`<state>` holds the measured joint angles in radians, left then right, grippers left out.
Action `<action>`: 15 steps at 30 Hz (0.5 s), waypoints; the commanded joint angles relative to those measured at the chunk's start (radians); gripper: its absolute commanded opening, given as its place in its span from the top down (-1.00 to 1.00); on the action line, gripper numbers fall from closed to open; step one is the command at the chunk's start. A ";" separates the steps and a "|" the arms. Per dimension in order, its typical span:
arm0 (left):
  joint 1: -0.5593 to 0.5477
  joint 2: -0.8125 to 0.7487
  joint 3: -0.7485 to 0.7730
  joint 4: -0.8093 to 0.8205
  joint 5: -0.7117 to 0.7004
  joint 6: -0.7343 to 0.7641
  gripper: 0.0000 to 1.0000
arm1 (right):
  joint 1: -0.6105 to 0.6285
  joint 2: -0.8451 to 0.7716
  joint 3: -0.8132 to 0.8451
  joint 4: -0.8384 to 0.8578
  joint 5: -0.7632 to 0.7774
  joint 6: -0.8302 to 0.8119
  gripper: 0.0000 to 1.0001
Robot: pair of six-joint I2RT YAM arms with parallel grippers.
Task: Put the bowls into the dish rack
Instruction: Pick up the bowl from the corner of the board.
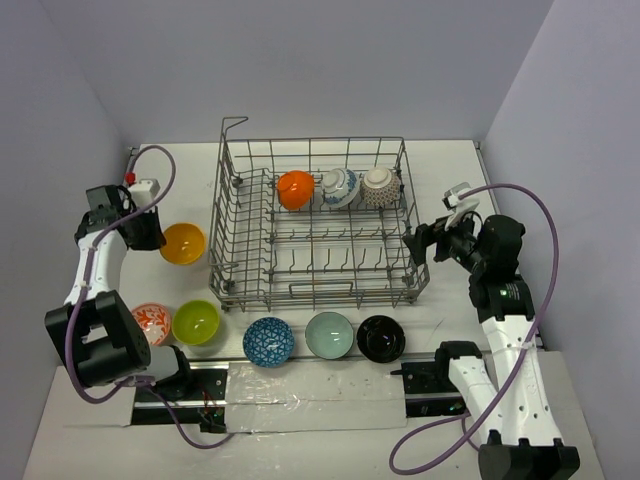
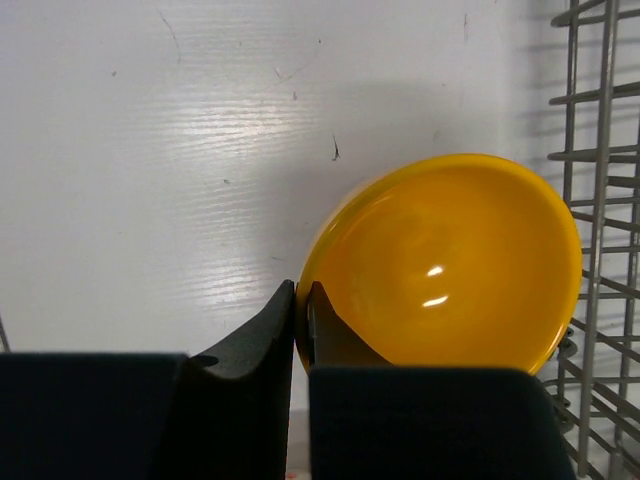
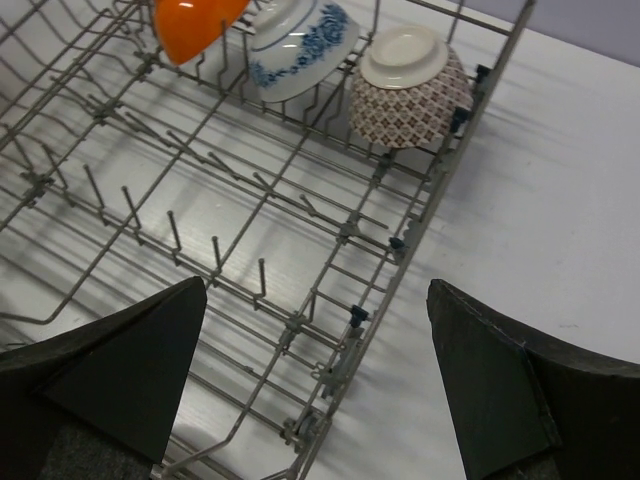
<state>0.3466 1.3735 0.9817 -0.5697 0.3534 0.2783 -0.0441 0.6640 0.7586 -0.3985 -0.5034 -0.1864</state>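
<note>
Cannot see the lower rim of the yellow bowl (image 2: 450,260) behind the left pincer (image 2: 302,290), nor most of the dish rack (image 2: 600,200) past that view's right edge. Cropped at the right wrist view's top: the orange bowl (image 3: 195,25).

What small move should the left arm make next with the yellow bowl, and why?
Probably lift the yellow bowl over the dish rack's left wall: the left gripper is shut on its rim, it is outside the rack, and the space left of the orange bowl looks free.
</note>
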 commanded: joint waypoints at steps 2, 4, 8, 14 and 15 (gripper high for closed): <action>0.006 -0.054 0.115 -0.053 0.001 -0.036 1.00 | -0.005 0.008 0.038 -0.001 -0.141 -0.036 -0.96; 0.006 -0.067 0.161 -0.091 0.001 -0.041 1.00 | -0.005 -0.006 0.024 0.015 -0.168 -0.022 -1.00; 0.006 -0.083 0.238 -0.144 0.016 -0.050 0.99 | -0.004 0.014 -0.002 0.059 -0.118 0.022 -1.00; 0.006 -0.122 0.262 -0.154 0.032 -0.074 0.99 | 0.053 0.118 0.083 -0.106 -0.088 -0.076 -1.00; 0.006 -0.128 0.262 -0.151 0.033 -0.083 1.00 | 0.114 0.152 0.112 -0.155 -0.064 -0.103 -1.00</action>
<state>0.3485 1.2816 1.1999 -0.7090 0.3496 0.2329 -0.0132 0.7448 0.7822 -0.4438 -0.6056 -0.2111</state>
